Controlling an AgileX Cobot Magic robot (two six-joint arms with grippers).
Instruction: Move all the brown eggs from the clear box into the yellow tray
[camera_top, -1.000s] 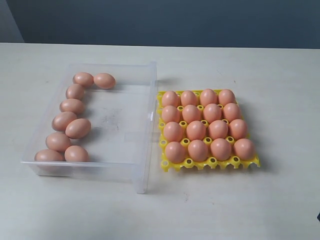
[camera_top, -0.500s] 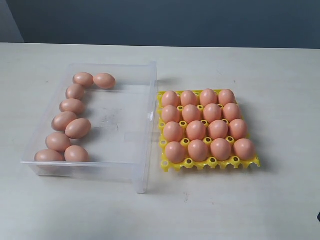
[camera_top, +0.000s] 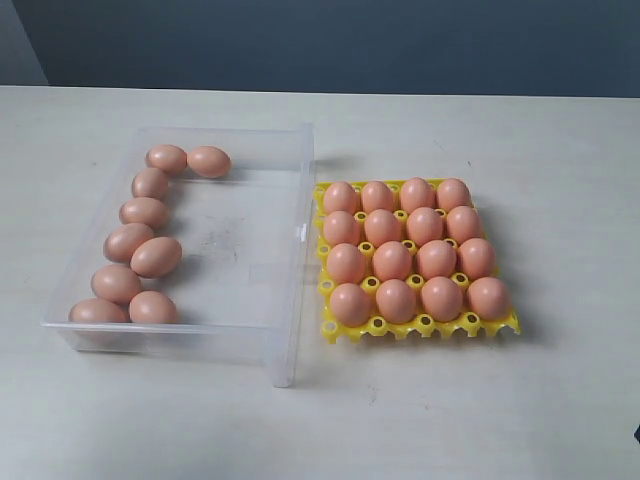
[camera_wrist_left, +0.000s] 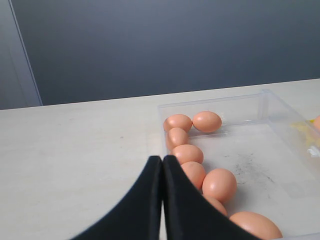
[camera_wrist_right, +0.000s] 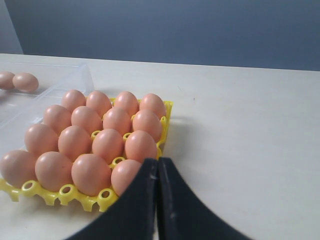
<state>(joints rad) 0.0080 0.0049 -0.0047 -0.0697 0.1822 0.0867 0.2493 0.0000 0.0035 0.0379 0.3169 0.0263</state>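
Left gripper and right gripper are sitting closed, empty. Just ahead of the right, the tray is showing no free cup; further eggs risk rolling off.

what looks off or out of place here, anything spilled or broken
Nothing is spilled or visibly broken. The odd part: every cup of the yellow tray holds an egg, yet nine brown eggs lie along one side of the clear box, with no free cup left. A faint dark smudge marks the box floor.
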